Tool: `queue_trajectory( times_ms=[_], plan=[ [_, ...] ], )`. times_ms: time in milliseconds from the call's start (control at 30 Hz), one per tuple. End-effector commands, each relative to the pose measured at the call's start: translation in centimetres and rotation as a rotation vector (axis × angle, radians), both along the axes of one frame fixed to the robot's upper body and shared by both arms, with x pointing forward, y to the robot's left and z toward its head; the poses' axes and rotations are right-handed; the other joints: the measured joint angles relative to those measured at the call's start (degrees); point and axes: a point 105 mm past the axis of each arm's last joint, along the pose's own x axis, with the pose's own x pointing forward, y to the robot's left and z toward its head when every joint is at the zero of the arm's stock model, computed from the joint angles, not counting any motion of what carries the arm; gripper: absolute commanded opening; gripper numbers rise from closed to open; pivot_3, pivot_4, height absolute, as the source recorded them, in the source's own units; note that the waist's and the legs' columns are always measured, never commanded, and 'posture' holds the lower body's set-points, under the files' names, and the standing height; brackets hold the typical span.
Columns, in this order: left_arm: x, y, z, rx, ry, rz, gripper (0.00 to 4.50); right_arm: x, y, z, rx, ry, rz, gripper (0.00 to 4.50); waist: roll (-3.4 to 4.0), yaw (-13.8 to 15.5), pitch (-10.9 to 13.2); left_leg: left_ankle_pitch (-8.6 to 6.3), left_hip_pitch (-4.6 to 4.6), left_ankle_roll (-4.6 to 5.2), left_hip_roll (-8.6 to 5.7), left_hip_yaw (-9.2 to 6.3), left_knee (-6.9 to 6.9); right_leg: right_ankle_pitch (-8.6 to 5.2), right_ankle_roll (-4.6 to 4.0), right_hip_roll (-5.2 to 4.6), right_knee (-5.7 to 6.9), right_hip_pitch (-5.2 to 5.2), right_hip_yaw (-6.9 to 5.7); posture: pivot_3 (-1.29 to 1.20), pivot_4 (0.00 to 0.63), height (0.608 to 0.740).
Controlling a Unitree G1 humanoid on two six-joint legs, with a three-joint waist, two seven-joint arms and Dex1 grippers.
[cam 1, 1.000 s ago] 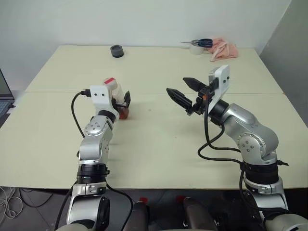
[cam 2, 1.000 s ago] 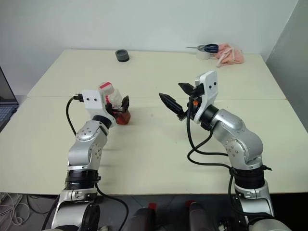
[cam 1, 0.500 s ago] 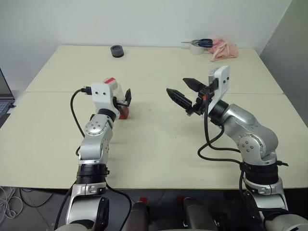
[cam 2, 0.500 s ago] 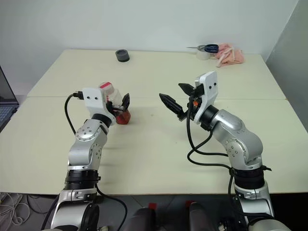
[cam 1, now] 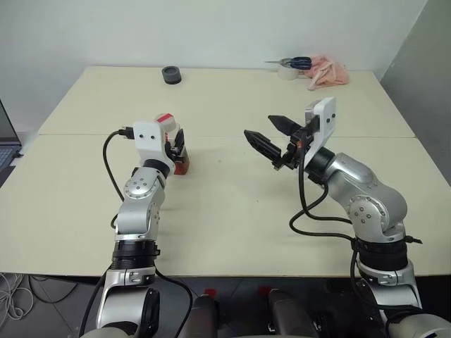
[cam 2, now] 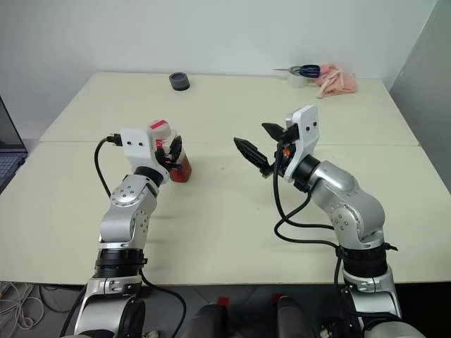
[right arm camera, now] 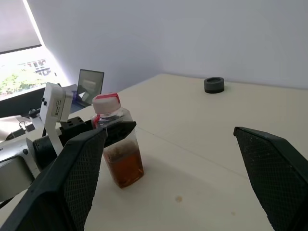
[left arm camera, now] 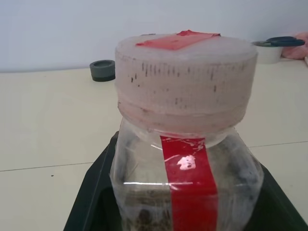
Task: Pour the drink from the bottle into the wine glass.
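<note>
Left eye view: bottle (cam 1: pixel 175 144) upright on the cream tabletop (cam 1: pixel 232 211), long axis vertical, red-and-white cap on top, amber drink (right arm camera: pixel 124 166) filling the lower part. Left end effector (cam 1: pixel 177 143) clamped on the bottle, black fingers (right arm camera: pixel 118 132) pressed against its sides just below the cap, arm reaching forward near level. Right end effector (cam 1: pixel 271 134) raised above the tabletop, well apart from the bottle, fingers spread wide, pointing forward and toward the robot's left. At the far edge: dark tape roll (cam 1: pixel 170 74), white tape roll (cam 1: pixel 287 72) topped with blue-handled scissors (cam 1: pixel 297 63), pink cloth (cam 1: pixel 326 72). Plain white wall (cam 1: pixel 211 32) behind.
</note>
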Motion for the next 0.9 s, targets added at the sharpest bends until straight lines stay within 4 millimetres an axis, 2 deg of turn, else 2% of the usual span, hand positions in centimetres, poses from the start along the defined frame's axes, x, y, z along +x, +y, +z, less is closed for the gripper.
queue_trajectory(
  times_ms=[33,133,267,367,733,900],
  plan=[
    [-0.5,0.0,1.6,0.009,-0.054,0.0,1.82,-0.6,-0.1,1.2,0.019,-0.054,0.001,4.5,0.0,0.0,0.0,0.0,0.0,0.0,0.0,0.0,0.0,0.0,0.0,0.0,0.0,0.0,0.0,0.0,0.15,0.74],
    [-0.4,-0.2,2.2,-0.006,-0.058,-0.018,1.82,-0.6,0.1,1.2,0.019,-0.055,0.004,4.5,0.0,0.0,0.0,0.0,0.0,0.0,0.0,-0.01,0.0,0.0,0.0,0.0,0.0,0.0,-0.01,0.0,0.15,0.74],
    [-0.4,-2.1,3.4,-0.009,-0.059,-0.138,1.82,-0.6,0.4,1.2,0.007,-0.06,0.019,4.5,0.0,0.0,0.0,0.0,-0.01,0.0,0.0,-0.01,0.0,0.0,0.0,0.0,0.0,0.0,-0.02,0.0,0.15,0.74],
    [-0.9,-4.1,3.4,0.065,-0.047,-0.264,1.82,-0.4,0.4,1.0,-0.018,-0.068,0.019,4.5,0.0,-0.02,0.0,0.01,-0.02,0.0,-0.01,-0.02,0.01,0.0,0.0,0.0,0.0,0.0,-0.03,0.0,0.15,0.74],
    [-2.9,-9.6,4.3,0.106,-0.011,-0.649,1.82,0.1,0.7,2.5,-0.029,-0.096,0.034,4.5,0.0,-0.09,0.0,0.1,-0.01,-0.16,0.0,0.03,0.0,0.0,0.0,0.02,0.0,0.0,0.0,0.0,0.15,0.74],
    [-3.4,-10.6,4.0,0.146,0.008,-0.736,1.82,0.2,1.3,3.0,-0.036,-0.094,0.038,4.5,0.0,-0.15,0.0,0.1,0.01,-0.16,0.01,0.06,-0.02,0.0,0.0,0.03,0.0,0.0,0.03,0.0,0.15,0.74]
  ],
)
